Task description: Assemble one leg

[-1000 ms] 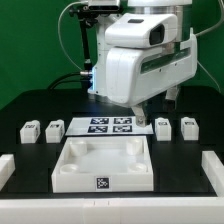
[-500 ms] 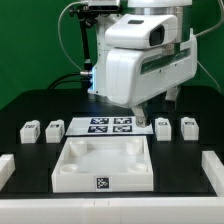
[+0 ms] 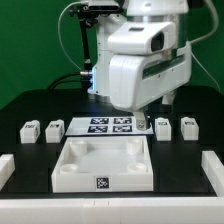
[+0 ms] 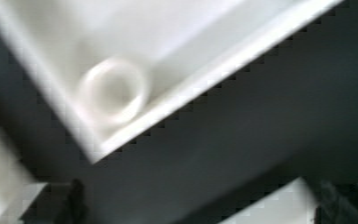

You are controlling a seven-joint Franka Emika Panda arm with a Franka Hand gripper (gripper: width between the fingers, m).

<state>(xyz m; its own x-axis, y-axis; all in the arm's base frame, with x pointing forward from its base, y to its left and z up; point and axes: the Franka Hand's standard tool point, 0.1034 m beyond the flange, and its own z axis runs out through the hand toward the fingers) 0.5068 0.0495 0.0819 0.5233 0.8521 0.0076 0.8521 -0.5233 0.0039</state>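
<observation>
At the exterior view's far left edge, a white bar flat on the black table. Next over, two small white blocks, the first leg and the second leg, side by side but apart, each with a black-and-white tag toward the camera. Then the marker board, flat, and in front of it the large white tray part, one tag on its near wall. Above the board, the bulky white arm, lower end close over the spot just right of the board. There, the third leg, and beside it the fourth leg, both resting on the table, none of the four held. At the far right edge, a second white bar. In the blurred wrist view, a white surface with a round hole against dark table; gripper spread, two dark fingertips wide apart, nothing pinched between.
</observation>
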